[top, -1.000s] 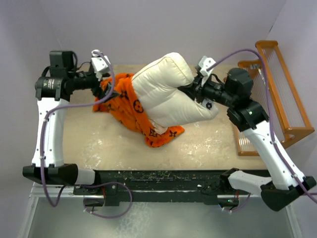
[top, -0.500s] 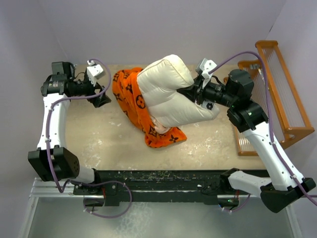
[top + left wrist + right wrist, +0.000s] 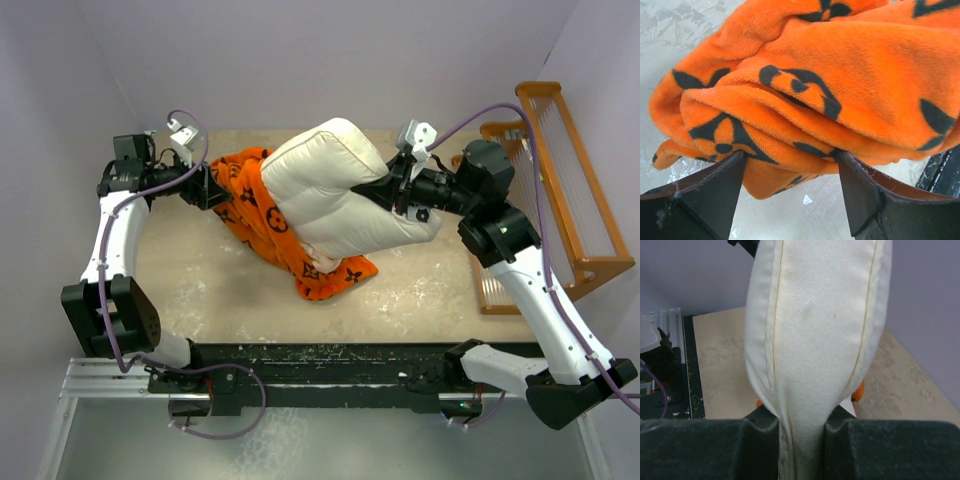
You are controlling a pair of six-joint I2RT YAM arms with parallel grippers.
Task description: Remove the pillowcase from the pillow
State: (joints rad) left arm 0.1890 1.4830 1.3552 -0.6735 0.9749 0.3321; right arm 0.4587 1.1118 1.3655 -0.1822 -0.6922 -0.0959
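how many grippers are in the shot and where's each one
2. The left gripper is at the far left of the table, jaws open around a fold of the pillowcase. The right gripper is right of centre, pinched shut on the edge of the pillow.

Left gripper (image 3: 791, 156) has jaws spread wide, right gripper (image 3: 801, 425) jaws clamped narrow.

pillow (image 3: 335, 190): plump, cream-white, seamed edges; mostly bare, bent, raised at centre far.
pillowcase (image 3: 262, 215): bright orange plush, dark brown monogram motifs; crumpled, bunched around pillow's left and near end.
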